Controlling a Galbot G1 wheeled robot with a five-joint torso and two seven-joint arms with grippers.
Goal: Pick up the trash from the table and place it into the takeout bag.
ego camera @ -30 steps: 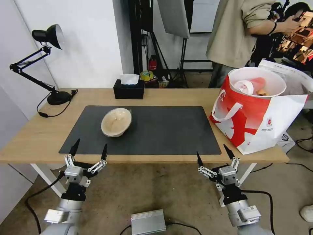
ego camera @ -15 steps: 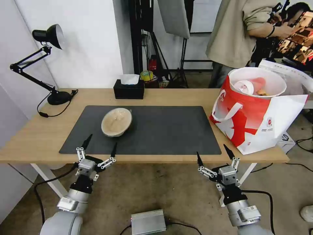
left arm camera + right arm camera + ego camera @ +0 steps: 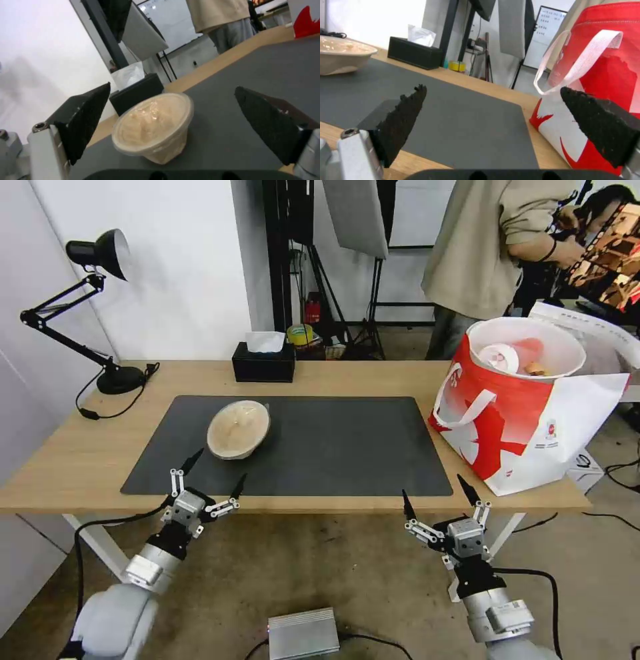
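One piece of trash, a tan round lidded bowl (image 3: 238,429), rests on the left half of the black mat (image 3: 333,447) on the table (image 3: 73,460). My left gripper (image 3: 219,468) hovers open at the table's front edge, just short of the bowl; in the left wrist view the bowl (image 3: 153,125) lies ahead between the open fingers of that gripper (image 3: 172,87). My right gripper (image 3: 432,488) hangs open at the front edge, near the takeout bag (image 3: 527,413). Inside the bag sit a white bowl (image 3: 560,355) and a red cup with a white lid (image 3: 501,357).
A black tissue box (image 3: 264,361) stands at the table's back edge and a black desk lamp (image 3: 113,373) at the back left. The right wrist view shows the bag's white strap (image 3: 583,62) near my right gripper (image 3: 493,87). A person stands behind the bag.
My left gripper has moved down, forward and to the right, toward the tan bowl. The right gripper has stayed still.
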